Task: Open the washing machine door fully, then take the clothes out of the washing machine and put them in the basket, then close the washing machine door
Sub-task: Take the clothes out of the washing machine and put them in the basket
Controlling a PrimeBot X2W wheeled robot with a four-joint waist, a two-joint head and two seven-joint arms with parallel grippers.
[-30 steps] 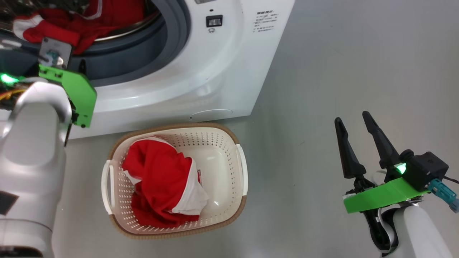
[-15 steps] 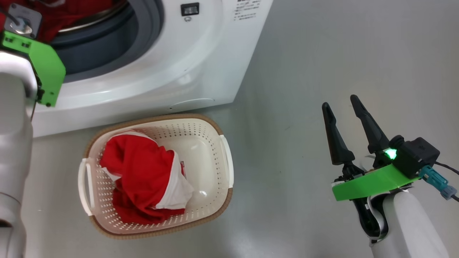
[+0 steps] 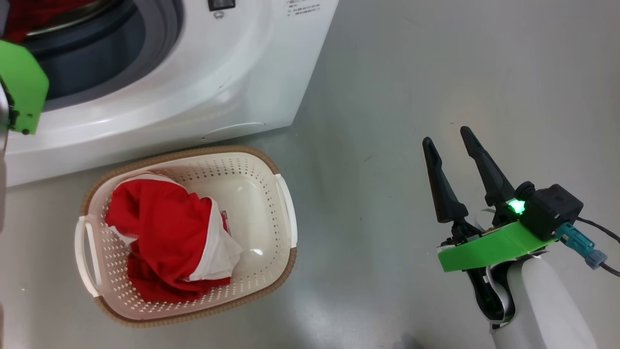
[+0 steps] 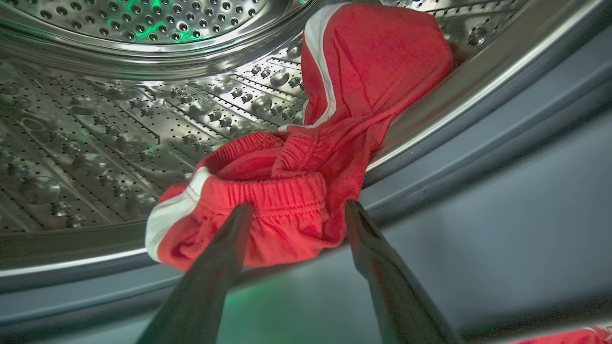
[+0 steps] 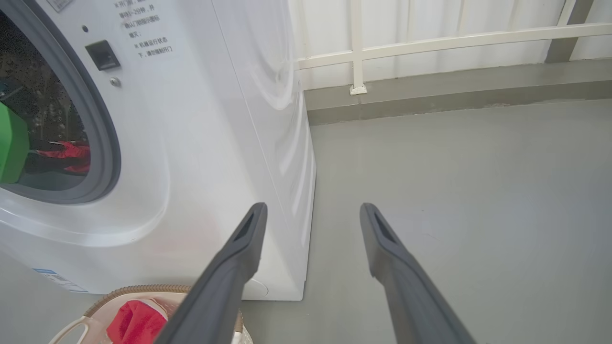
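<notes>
**Floor.** The floor (image 3: 387,97) is smooth grey with a dull sheen and carries every item.

**Room.** In the right wrist view, a white panelled wall (image 5: 430,28) with a cream rail (image 5: 430,43) closes the room from 12 to 2 o'clock. A grey skirting band (image 5: 430,91) runs along its foot.

**Washing machine.** In the head view the white washing machine (image 3: 193,87) stands on the floor at 11 o'clock. Its opening is ringed by a grey gasket (image 3: 97,63). A black latch socket (image 5: 102,55) sits on the front panel, and a small blue label (image 5: 57,279) sits low on the front.

**Basket.** The cream perforated basket (image 3: 242,169) with a brown rim stands on the floor at 8 o'clock in the head view, just in front of the machine. A red and white garment (image 3: 160,228) lies bunched in its left half. The right half shows bare plastic.

**Drum.** Red shorts (image 4: 334,119) with white trim lie in the steel drum (image 4: 119,134). They are draped over its front lip at the centre of the left wrist view.

**Left claw.** The left claw (image 4: 297,210) is released. Its fingers are spread to either side of the elastic waistband. Contact with the fabric cannot be determined. The arm's green bracket (image 3: 19,87) is at 10 o'clock in the head view.

**Right claw.** The right claw (image 3: 445,135) is released and holds nothing. It hangs over bare floor at 4 o'clock, well apart from the basket.
</notes>
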